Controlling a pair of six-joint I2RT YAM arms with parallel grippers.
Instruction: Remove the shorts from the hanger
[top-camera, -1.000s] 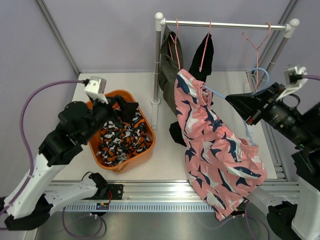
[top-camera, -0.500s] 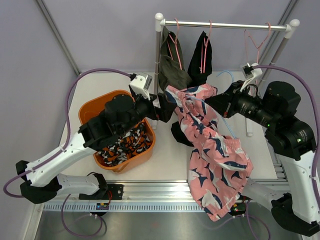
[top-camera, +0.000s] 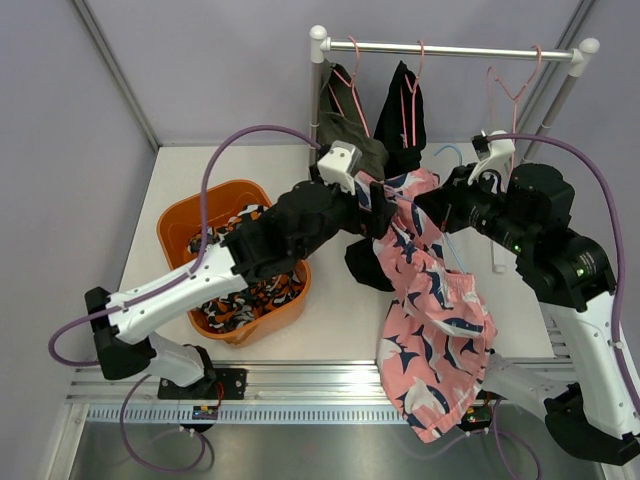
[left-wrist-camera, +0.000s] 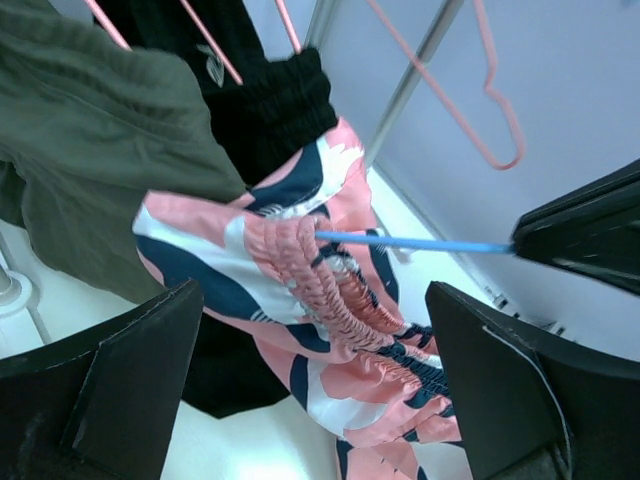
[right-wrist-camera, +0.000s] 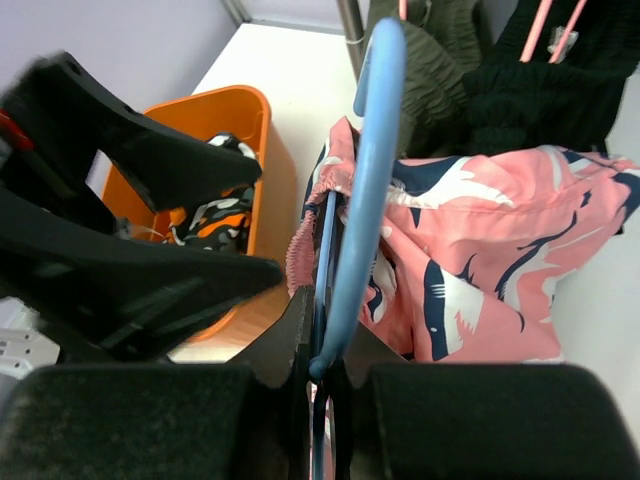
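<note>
Right gripper (right-wrist-camera: 322, 365) clamps the blue hanger (right-wrist-camera: 365, 170), holding it out so the pink shorts (top-camera: 440, 300) dangle off toward five o'clock, while the left gripper (left-wrist-camera: 315, 335), jaws spread wide, brackets the waistband (left-wrist-camera: 300, 270), seemingly to tug it free.

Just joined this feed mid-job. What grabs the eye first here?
The pink shorts dangle at centre from a blue hanger that the right end effector clamps. The left end effector, jaws open, faces their gathered waistband. Behind, olive shorts and black shorts hang on the rail; camouflage shorts lie in the orange basket at left.
</note>
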